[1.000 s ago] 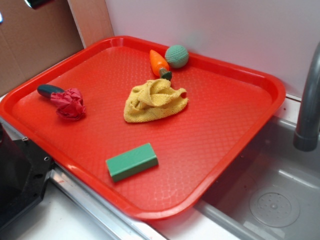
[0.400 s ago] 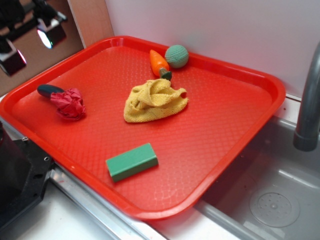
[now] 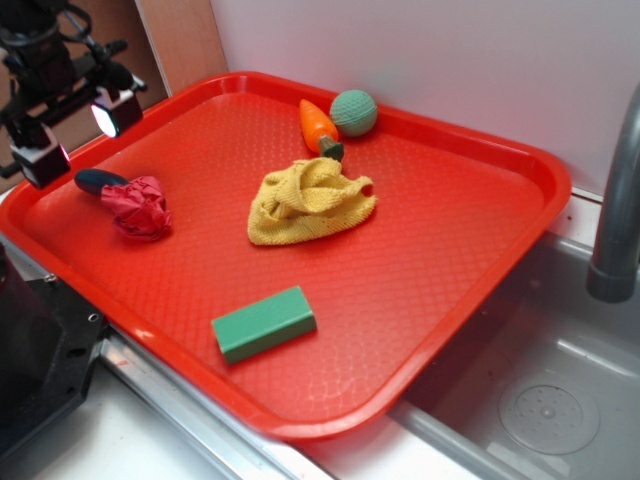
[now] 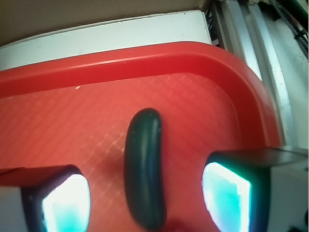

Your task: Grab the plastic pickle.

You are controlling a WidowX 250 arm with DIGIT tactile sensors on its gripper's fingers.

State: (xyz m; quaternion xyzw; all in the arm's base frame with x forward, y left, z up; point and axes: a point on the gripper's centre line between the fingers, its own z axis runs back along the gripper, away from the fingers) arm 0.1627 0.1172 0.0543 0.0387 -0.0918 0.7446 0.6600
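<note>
The gripper (image 3: 78, 133) hangs above the pickle (image 4: 145, 166), jaws wide apart, nothing held. The pickle lies on the tray (image 3: 420, 260) near its left corner, touching a crumpled red cloth (image 3: 138, 206). Lining up looks done; descent and closing remain.
</note>
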